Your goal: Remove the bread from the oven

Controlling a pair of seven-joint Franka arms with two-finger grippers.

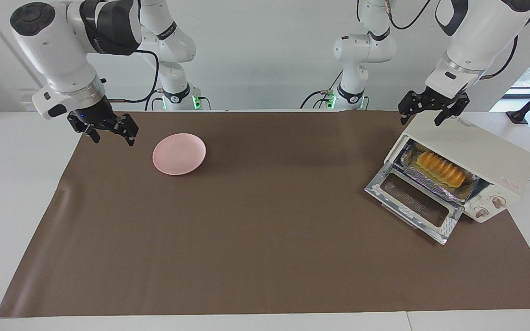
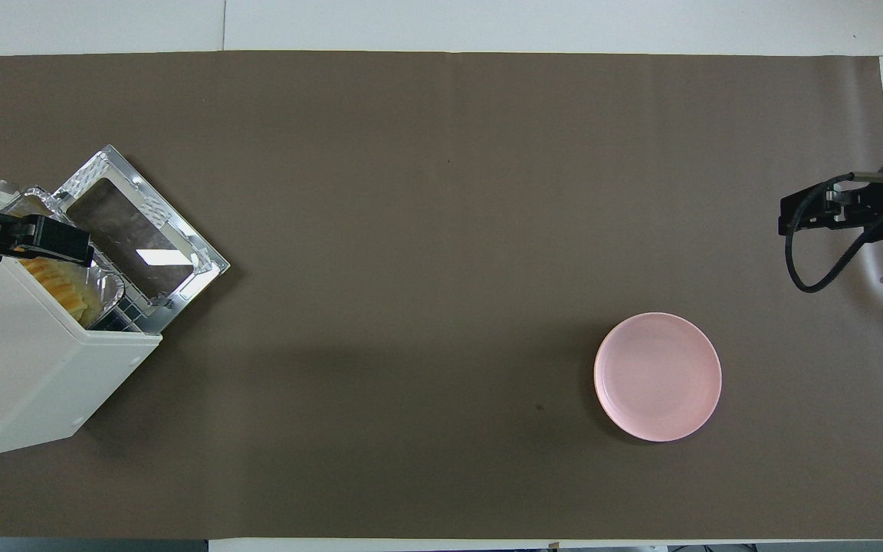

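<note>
The left gripper [image 1: 421,117] hangs over the top edge of the toaster oven [image 1: 476,156], its fingers spread wide and holding nothing. Below it, inside the oven with its drop door [image 1: 412,202] folded down, the bread loaf [image 1: 440,168] lies on a foil tray [image 1: 423,179]. The right gripper [image 1: 111,135], also wide open and empty, waits high up and off to one side of the pink plate [image 1: 179,154], over the edge of the brown mat [image 1: 265,239].

The bread [image 1: 440,168] lies on a foil tray [image 1: 426,183] in the oven [image 1: 469,161], at the left arm's end. The plate [image 1: 179,154] sits toward the right arm's end.
</note>
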